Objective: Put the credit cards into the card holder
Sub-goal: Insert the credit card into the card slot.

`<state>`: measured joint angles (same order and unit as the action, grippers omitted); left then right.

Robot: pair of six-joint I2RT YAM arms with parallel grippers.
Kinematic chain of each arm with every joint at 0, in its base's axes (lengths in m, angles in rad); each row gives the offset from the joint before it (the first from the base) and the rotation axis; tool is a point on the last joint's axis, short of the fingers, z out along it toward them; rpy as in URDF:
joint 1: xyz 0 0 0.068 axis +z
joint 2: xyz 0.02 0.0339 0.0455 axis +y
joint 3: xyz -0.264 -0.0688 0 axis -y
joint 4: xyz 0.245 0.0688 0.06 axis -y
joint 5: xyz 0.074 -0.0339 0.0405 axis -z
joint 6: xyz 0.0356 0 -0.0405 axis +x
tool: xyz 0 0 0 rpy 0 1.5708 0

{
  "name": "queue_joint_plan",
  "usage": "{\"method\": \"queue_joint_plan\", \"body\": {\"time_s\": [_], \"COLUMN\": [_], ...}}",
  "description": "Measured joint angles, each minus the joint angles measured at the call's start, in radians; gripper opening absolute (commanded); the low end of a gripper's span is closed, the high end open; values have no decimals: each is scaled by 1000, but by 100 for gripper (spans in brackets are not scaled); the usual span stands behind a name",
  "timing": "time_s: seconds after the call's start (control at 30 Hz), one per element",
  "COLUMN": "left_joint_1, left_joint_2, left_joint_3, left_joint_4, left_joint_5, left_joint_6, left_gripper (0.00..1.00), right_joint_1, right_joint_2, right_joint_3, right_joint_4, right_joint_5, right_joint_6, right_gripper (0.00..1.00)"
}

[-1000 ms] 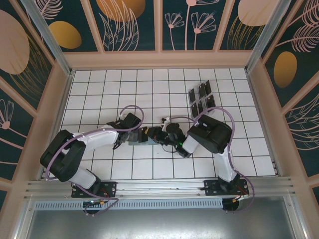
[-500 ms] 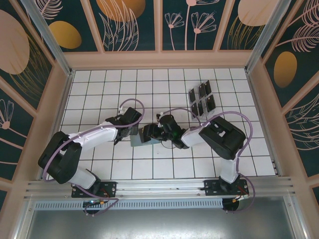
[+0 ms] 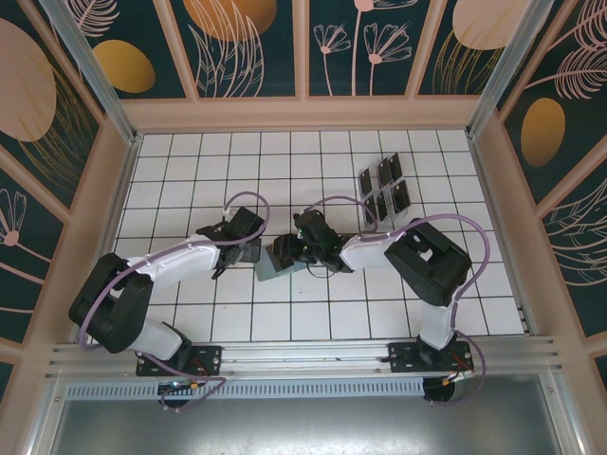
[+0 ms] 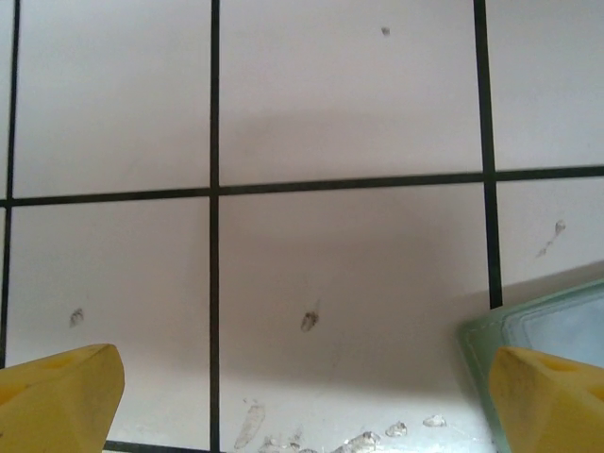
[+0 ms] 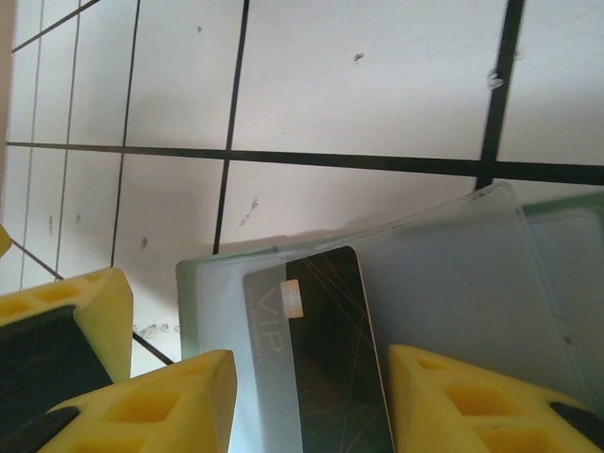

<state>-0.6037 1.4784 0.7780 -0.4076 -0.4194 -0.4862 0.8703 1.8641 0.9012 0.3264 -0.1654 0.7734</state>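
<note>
Near the middle of the top view, the right gripper (image 3: 296,250) has opened its jaws over the card holder (image 3: 273,263). A second ago they were nearly shut. Now they stand about half open and hold nothing. One black card (image 5: 321,359) lies flat on the green holder between the yellow fingers (image 5: 179,396), and part of it seems to sit under the clear pocket. So this card looks let go, but maybe not pushed all the way in. The other credit cards (image 3: 384,190) wait at the upper right. The right arm reaches left, bent low. The left gripper (image 3: 248,248) has risen a little. Its jaws are wide open and empty, just beside the holder's corner.
</note>
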Motion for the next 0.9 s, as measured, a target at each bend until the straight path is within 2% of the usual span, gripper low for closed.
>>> {"method": "queue_joint_plan", "body": {"time_s": [0.43,0.9], "left_joint_1": [0,0], "left_joint_2": [-11,-7], "left_joint_3": [-56,-91], "left_joint_4": [0,23], "left_joint_5": [71,99], "left_joint_6": [-27,-56], "left_gripper": [99,98], "right_joint_1": [1,40], "right_joint_2": [-10,-10], "right_joint_3": [3,3], "right_joint_4": [-39,-39], "right_joint_5": [19,35], "right_joint_6": [-32,-31], "right_gripper": [45,44]}}
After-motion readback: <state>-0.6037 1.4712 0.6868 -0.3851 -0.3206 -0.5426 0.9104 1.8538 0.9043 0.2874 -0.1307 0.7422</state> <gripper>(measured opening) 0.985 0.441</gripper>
